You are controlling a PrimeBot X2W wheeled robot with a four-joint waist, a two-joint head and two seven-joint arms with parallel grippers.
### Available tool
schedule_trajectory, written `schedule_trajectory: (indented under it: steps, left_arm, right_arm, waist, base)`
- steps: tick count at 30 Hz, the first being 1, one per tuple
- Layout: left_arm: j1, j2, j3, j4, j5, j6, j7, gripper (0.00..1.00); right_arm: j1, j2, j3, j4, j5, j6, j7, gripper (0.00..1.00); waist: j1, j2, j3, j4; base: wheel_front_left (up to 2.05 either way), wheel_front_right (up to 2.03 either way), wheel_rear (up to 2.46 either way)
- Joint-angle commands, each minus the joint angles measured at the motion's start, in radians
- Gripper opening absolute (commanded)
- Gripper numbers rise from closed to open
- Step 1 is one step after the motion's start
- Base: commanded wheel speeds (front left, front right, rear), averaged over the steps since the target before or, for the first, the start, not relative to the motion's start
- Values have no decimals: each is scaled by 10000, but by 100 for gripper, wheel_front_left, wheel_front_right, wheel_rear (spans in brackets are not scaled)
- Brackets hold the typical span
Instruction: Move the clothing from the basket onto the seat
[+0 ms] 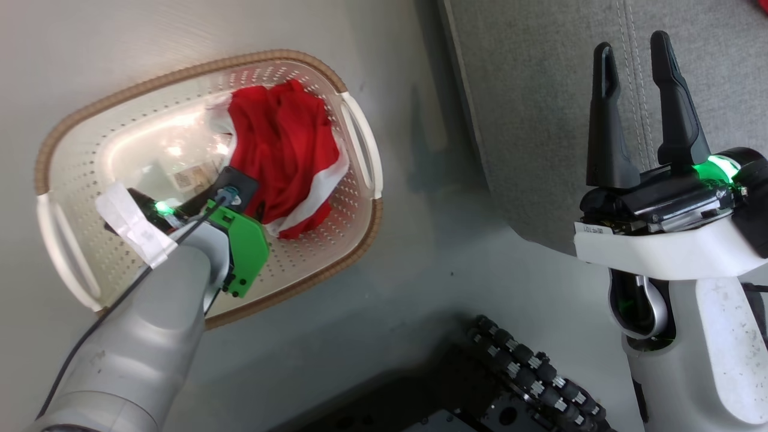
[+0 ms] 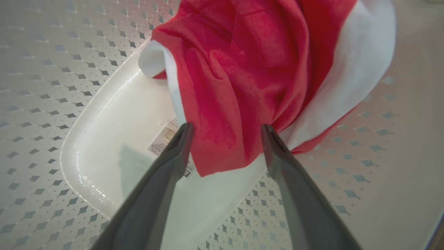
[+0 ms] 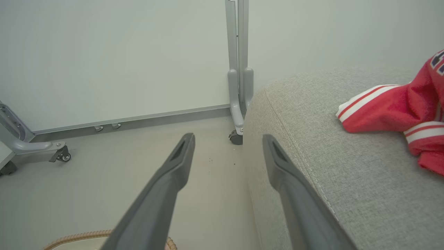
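Clothing comes to two red pieces, one in each place. On the left, the shorts [image 1: 282, 156] with their white stripe lie bunched against the right-hand wall of the single basket [image 1: 78, 240], which stands on the floor [image 1: 420, 270] with its two white handles [image 1: 360, 144] at either end. One paper label [image 2: 166, 139] lies on the basket's bottom, partly under the cloth. The left gripper [image 2: 225, 128] reaches down inside. Its two dark fingers are spread apart with a fold of the shorts hanging between the tips, and they are not clamped on it. From above, that arm's pale forearm and green bracket [image 1: 246, 252] hide the near part of the basket.

A bare strip of floor separates the basket from the one grey seat [image 1: 540, 120] on the right. The right gripper [image 1: 631, 43] hangs at the seat's left edge, its fingers parted and holding nothing. Farther right on the cushion lies the jersey [image 3: 392, 111] with its striped trim. Beyond the seat's far corner stand the grey legs of a wheeled frame [image 3: 239, 104] against a pale wall.
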Motion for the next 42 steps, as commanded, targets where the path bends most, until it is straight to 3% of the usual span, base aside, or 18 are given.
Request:
schedule_trajectory:
  steps: [1,10,30,31,32,33,42]
  left_arm:
    - [-318,143,38,142,-34,-6,66,100]
    - [-898,293,48,857,-120,218,372,100]
    - [-1756,-92,-478,1651,41,572,645,100]
    - [-1778,-108,-491,1670,13,566,616,79]
    - [-1803,-120,-527,1677,24,559,577,43]
    - [-1829,-136,-552,1680,39,558,524,0]
    - [-1995,-112,-698,1801,27,854,274,0]
  right_arm:
    - [-139,15,41,-41,110,-3,-42,100]
    - [-2,13,126,21,421,-3,-38,100]
    - [810,12,-8,-416,625,-3,-39,100]
    - [857,12,-15,-443,616,-3,-39,100]
    - [883,12,-18,-457,611,-3,-39,100]
    - [889,12,-28,-474,593,-3,-39,100]
    - [996,12,-149,-667,508,-3,-39,100]
  waist:
    - [-2,-1,627,-584]
    - [-2,-1,863,-795]
    - [-2,-1,1359,-581]
    - [-2,-1,1374,-572]
    - [-2,-1,1385,-566]
    - [-2,-1,1399,-557]
    - [-2,-1,1394,-541]
  base:
    - [0,0,0]
    - [0,0,0]
    - [0,0,0]
    - [0,0,0]
    - [0,0,0]
    - [0,0,0]
    - [1,1,1]
